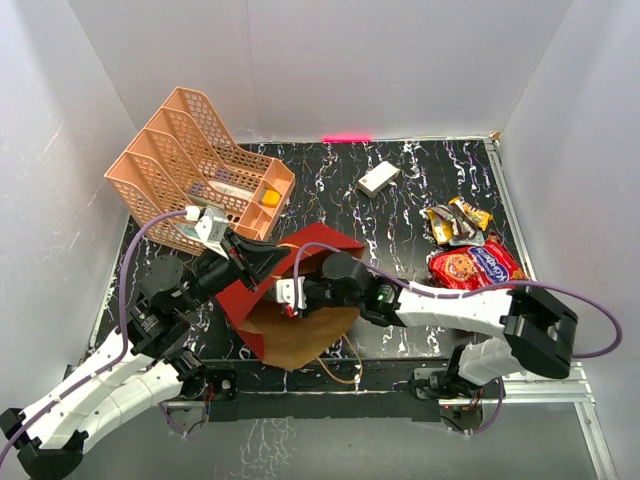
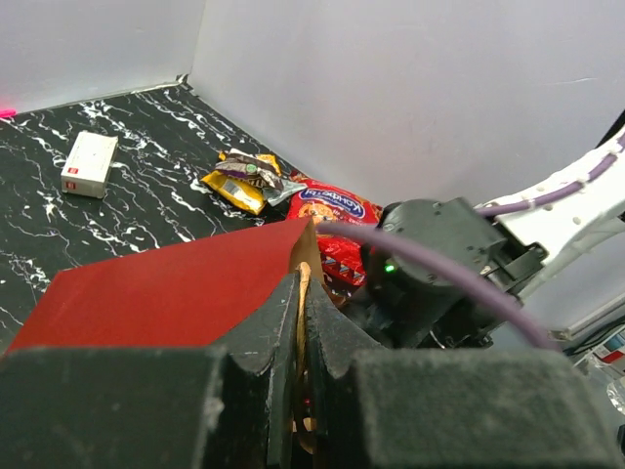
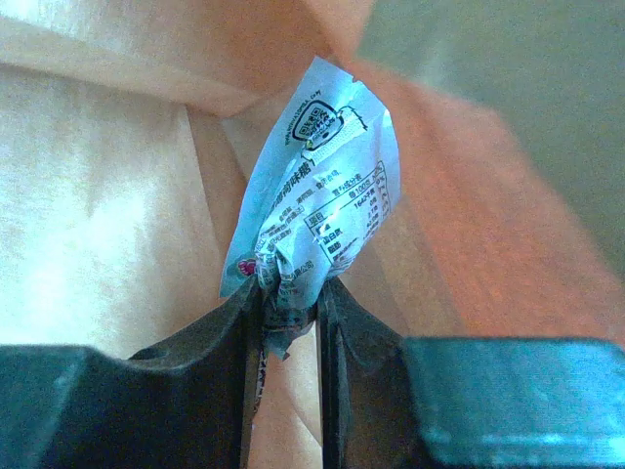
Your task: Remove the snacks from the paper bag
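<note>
We hold the paper bag (image 2: 166,288) by its cord handle, clamped in the left gripper (image 2: 299,313). The right gripper (image 3: 289,308) is inside the bag, pinching a silvery snack wrapper (image 3: 322,186) by its corner. We should withdraw straight out the mouth, slowly: the bite is thin and the wrapper may slip or snag.

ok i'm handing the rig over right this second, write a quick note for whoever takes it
Left tool: shut on the handle of the paper bag, holding it.
Right tool: inside the bag, shut on a silvery snack wrapper.
Done: red cookie packet and small yellow and brown wrappers lie on the table, right side.
Left: draw the gripped wrapper out, set it with the others, then check the bag; most of its inside is hidden.
</note>
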